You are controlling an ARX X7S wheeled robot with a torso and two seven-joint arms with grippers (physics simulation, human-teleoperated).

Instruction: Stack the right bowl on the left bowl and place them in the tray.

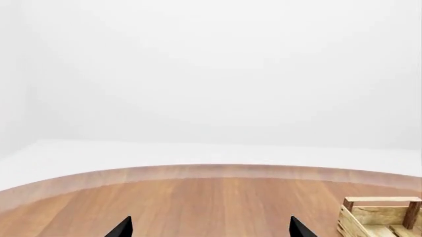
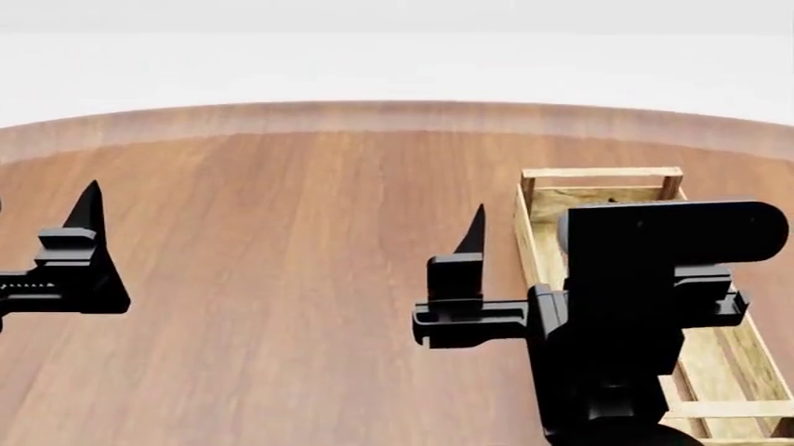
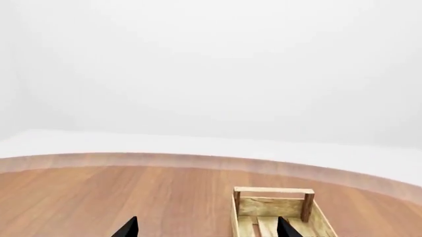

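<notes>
Neither bowl shows in any view. The tray (image 2: 601,175), a light-wood slatted crate, lies on the table at the right of the head view, partly hidden behind my right arm. In the wrist views the tray's far end (image 3: 274,191) and one corner (image 1: 382,202) appear. My left gripper (image 1: 211,220) is open over bare wood, with nothing between its fingers. My right gripper (image 3: 207,220) is open too and holds nothing; one fingertip (image 3: 282,223) lines up with the tray's near slats, the other is over bare table.
The round wooden table (image 2: 285,279) has a curved far edge (image 2: 372,116), with white floor and wall beyond it. My right wrist's black camera body (image 2: 670,232) blocks the middle of the tray in the head view.
</notes>
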